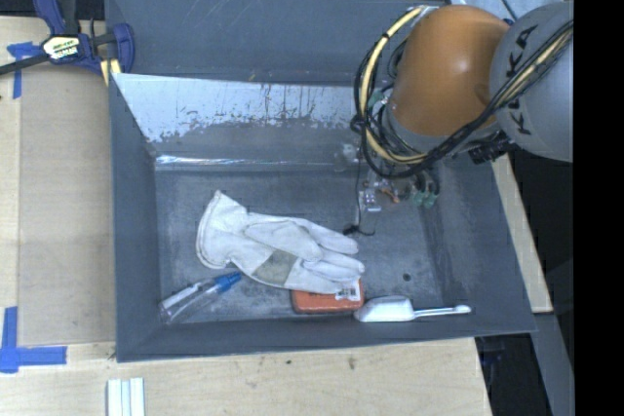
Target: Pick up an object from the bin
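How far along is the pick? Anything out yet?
Nothing is out: the white glove, orange block, white scoop and blue-tipped pen all lie in the bin. The claw hangs near the glove's fingertips with nothing seen in it. Grasping and lifting are left.

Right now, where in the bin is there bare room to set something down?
Bare floor runs along the back wall, behind the white glove, and on the right between the gripper and the right wall. The front edge is crowded: blue-tipped pen, orange flat block, white scoop.
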### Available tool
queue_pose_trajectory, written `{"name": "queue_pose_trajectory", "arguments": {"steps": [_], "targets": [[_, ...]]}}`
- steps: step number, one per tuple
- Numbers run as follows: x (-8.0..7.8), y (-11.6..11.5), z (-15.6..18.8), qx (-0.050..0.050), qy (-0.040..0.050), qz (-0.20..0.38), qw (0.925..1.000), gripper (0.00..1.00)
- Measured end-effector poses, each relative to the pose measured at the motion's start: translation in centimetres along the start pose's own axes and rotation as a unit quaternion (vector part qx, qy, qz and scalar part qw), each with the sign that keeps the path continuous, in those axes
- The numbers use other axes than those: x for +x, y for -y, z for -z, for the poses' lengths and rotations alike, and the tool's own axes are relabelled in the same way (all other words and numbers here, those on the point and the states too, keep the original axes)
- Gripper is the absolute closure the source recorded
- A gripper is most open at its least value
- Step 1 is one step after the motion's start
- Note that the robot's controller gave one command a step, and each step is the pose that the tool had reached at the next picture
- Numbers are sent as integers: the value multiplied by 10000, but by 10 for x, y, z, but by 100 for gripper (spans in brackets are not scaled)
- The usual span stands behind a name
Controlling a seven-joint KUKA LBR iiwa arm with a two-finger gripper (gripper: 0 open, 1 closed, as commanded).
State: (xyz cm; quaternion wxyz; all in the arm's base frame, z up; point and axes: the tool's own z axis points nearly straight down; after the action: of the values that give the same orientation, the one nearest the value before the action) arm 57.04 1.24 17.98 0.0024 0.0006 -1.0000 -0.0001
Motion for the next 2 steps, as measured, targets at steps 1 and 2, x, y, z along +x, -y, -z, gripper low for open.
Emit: {"name": "queue_pose_trajectory", "arguments": {"steps": [1,2], "targets": [[-1,0,5,-1,42,-2,10000,0],[-5,-22,-40,-1,71,-161,9998,0]]}}
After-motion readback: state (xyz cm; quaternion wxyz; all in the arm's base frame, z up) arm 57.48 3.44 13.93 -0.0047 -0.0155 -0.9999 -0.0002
